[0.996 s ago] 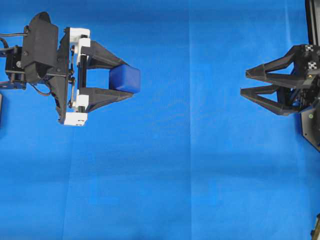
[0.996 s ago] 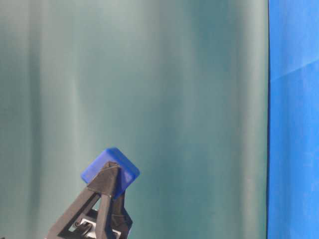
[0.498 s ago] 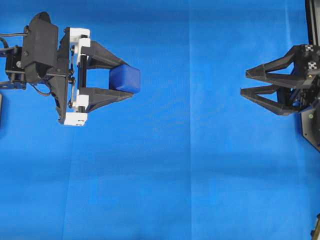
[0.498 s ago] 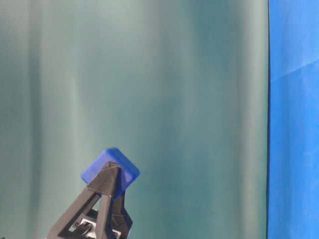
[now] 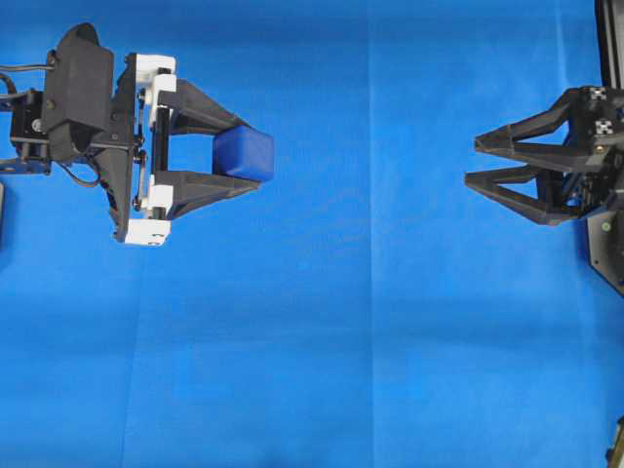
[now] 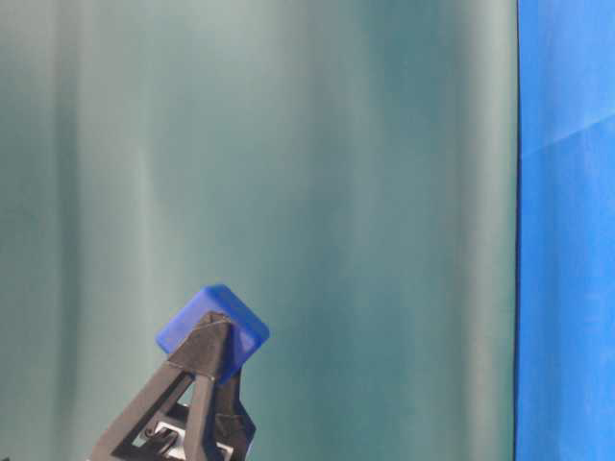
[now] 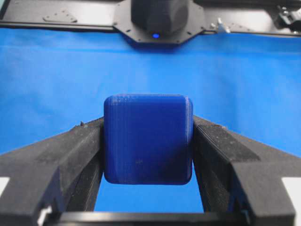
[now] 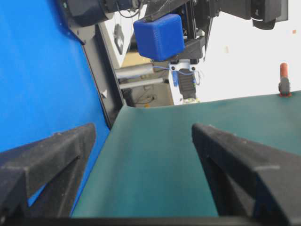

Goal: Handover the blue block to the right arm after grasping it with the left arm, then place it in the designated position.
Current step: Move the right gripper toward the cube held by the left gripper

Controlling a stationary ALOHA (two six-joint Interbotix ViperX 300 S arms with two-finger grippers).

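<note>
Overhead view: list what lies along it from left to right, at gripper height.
left gripper → blue block held at its fingertips → bare stretch of blue cloth → right gripper, open and empty

Overhead looks straight down; table-level sideways; wrist cams close; all share blue block (image 5: pixel 244 154).

No legible text, label, brand name or number found in any view. Only small black-and-white checkered marker squares (image 5: pixel 606 112) seen on the black wrist housing at the right edge of the overhead view, bearing a pattern but no readable characters.
</note>
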